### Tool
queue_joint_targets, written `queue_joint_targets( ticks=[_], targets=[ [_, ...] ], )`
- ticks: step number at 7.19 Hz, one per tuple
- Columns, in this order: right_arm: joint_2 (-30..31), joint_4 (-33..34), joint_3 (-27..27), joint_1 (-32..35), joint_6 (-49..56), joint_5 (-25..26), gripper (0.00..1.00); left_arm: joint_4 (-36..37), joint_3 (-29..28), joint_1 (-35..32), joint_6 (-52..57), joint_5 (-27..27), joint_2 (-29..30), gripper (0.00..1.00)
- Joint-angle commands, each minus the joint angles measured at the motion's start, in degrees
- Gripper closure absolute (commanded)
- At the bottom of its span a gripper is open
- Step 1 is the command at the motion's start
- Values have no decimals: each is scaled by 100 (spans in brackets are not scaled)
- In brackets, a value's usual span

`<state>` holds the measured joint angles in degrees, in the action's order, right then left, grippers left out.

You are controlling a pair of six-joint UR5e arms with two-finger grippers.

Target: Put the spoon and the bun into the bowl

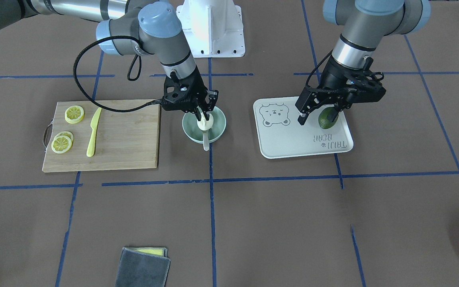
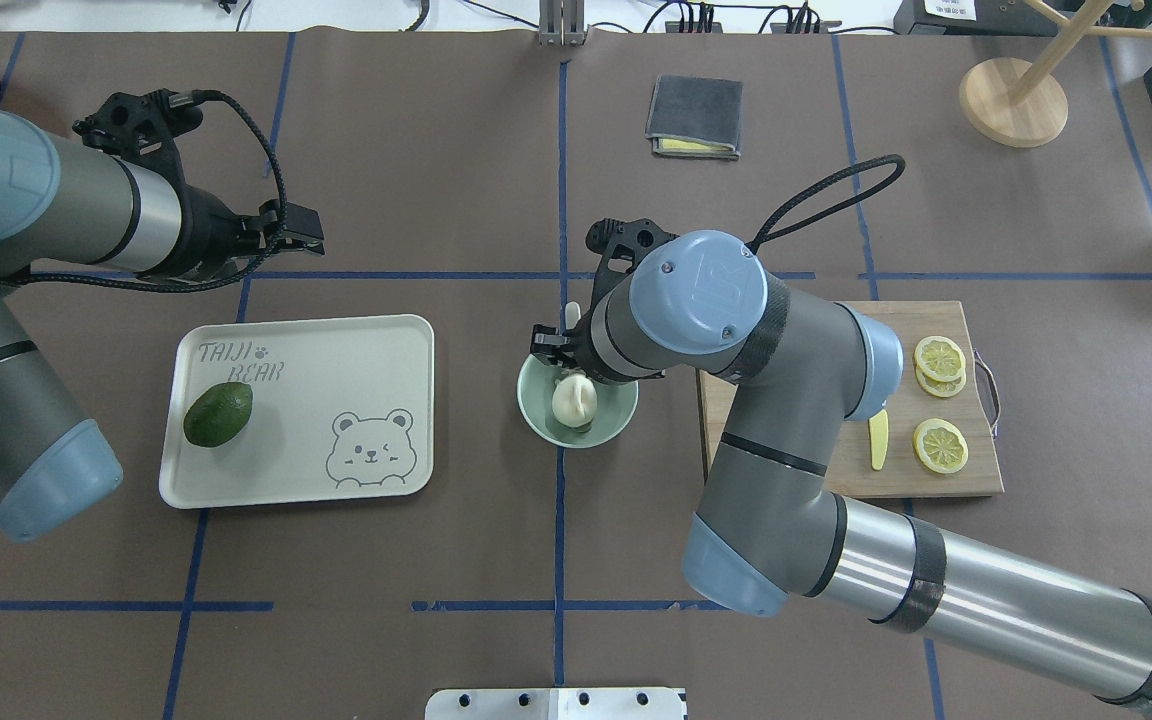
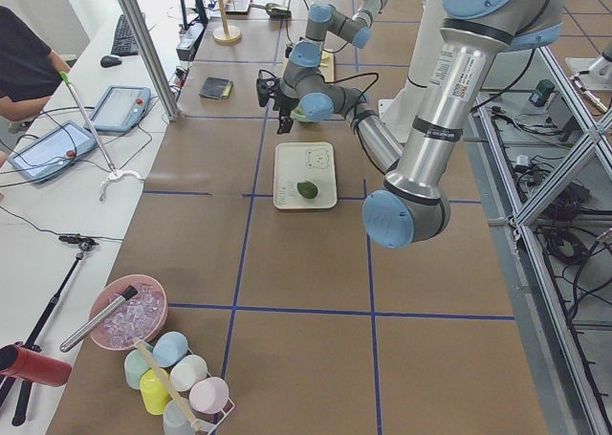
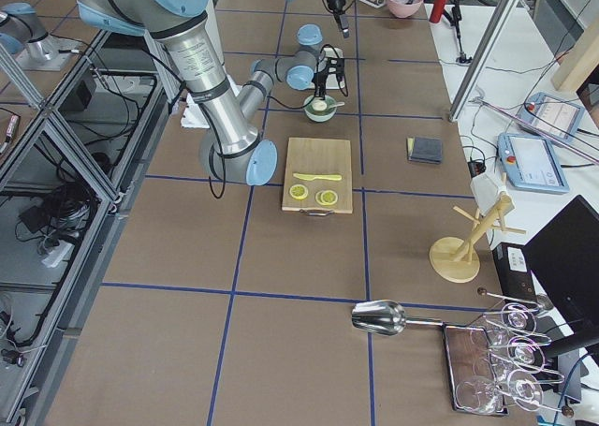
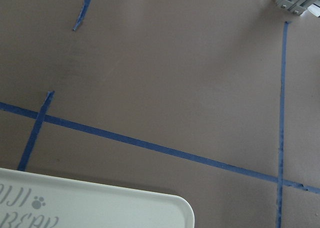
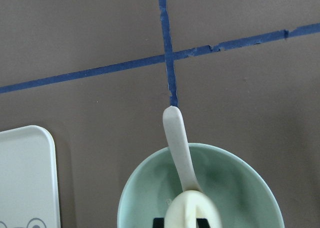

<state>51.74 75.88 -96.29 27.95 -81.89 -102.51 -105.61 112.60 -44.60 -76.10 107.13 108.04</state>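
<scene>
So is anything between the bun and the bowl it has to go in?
Nothing visible blocks it. The bun, gripped in the right claw, is already inside the rim of the bowl. Only the spoon lies there too, with its handle over the edge.

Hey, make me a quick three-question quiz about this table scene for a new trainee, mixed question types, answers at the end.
1. True or false: the small round white steamed bun sits inside the round pale mint-green bowl.
2. What lies on the white rectangular bear-printed tray? A: a red apple. B: a dark green avocado. C: a banana.
3. Fill the gap: the claw over the bowl belongs to the robot's ____ arm.
Key: 1 true; 2 B; 3 right.
</scene>
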Motion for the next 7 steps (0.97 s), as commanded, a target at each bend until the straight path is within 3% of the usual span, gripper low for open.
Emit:
queue_joint_targets(
  ticks=[1,3,5,7],
  targets=[
    [-33,-21,14,105,-3,12,1,-12,-10,-40,392,1,-168,0],
    [-7,49,-99,368,68,-58,0,-4,-10,-415,1101,27,-379,0],
    [430,110,-389,920,390,-583,0,-3,-63,-1160,2303,1006,-756,0],
    [966,818,-897,1666,1809,-1155,0,23,-89,-1952,3743,1319,-1361,0]
  ],
)
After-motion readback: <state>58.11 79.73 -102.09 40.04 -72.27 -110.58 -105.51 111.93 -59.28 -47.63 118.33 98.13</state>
